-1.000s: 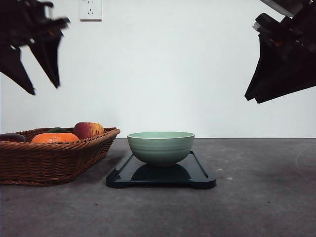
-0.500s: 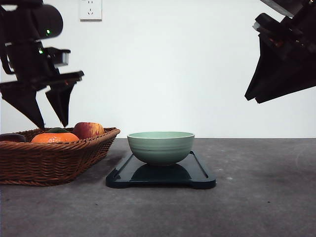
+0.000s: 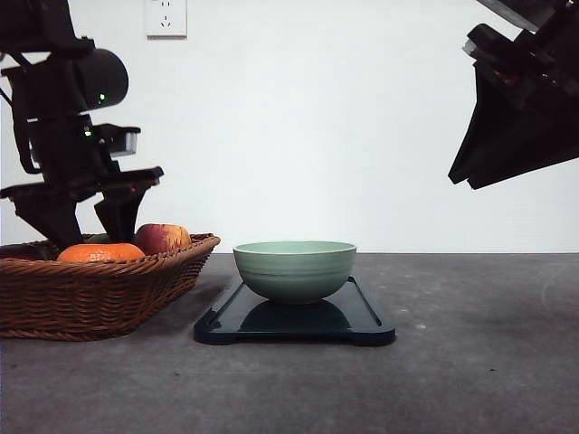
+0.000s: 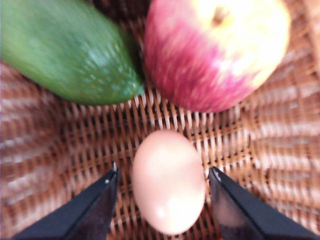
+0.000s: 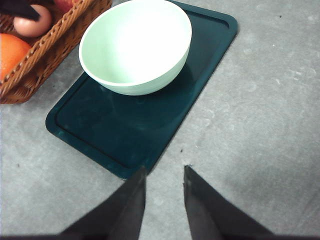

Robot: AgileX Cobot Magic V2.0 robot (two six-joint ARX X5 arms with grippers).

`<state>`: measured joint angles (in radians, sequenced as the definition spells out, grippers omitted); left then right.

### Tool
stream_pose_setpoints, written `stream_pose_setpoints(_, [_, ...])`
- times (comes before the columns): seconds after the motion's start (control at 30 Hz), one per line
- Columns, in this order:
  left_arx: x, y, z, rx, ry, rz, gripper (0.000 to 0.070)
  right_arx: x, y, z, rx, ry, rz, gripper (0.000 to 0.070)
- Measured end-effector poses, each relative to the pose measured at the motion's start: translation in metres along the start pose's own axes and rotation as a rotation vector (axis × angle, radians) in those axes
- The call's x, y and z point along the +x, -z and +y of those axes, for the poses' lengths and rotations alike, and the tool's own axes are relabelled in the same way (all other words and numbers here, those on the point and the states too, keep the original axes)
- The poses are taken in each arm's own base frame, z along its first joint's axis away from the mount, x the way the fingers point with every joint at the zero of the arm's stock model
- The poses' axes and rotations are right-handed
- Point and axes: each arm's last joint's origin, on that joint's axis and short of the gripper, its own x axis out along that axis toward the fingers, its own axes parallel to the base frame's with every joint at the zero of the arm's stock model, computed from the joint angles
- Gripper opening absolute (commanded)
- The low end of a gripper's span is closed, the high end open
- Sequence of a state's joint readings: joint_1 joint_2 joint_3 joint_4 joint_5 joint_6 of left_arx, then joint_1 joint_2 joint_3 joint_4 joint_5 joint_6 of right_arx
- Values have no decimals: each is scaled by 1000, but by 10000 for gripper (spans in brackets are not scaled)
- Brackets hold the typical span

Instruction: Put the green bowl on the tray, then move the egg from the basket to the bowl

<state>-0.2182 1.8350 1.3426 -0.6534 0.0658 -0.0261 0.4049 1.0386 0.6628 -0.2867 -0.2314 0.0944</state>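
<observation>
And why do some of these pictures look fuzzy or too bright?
Left wrist view: the apple, the egg and the basket weave look soft and blurry. Right wrist view: glare whitens the inside of the green bowl. Front view: sharp, with the arms in dark silhouette.

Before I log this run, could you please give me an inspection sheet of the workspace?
Surface: grey table, bare near the front.
Job's things: green bowl sits on tray; egg lies in basket.
Clutter: apple, green fruit, orange fruit in the basket.
Grippers: left gripper open, astride the egg; right gripper open, empty, above the table.
Cables: black cable beside the left arm.
Surroundings: white wall, wall socket.
</observation>
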Motion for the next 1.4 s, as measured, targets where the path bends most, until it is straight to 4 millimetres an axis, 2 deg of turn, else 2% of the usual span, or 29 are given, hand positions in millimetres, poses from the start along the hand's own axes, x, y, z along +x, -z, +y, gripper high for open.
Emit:
stream_pose_setpoints(0.2, [12, 1, 0, -1, 0, 27, 364, 0, 0, 0, 0, 0, 0, 146])
stream_pose_setpoints(0.53, [12, 0, 0, 0, 0, 12, 340, 0, 0, 0, 0, 0, 0, 146])
stream_pose_setpoints(0.57, [12, 0, 0, 0, 0, 12, 331, 0, 0, 0, 0, 0, 0, 146])
stream_pose_setpoints(0.67, [12, 0, 0, 0, 0, 13, 218, 0, 0, 0, 0, 0, 0, 146])
stream_pose_setpoints(1.1, [11, 1, 0, -11, -1, 32, 224, 0, 0, 0, 0, 0, 0, 146])
stream_pose_setpoints(1.27, [-2, 1, -1, -28, 11, 19, 223, 0, 0, 0, 0, 0, 0, 146])
stream_pose_setpoints(1.4, [-38, 0, -3, -39, 15, -53, 223, 0, 0, 0, 0, 0, 0, 146])
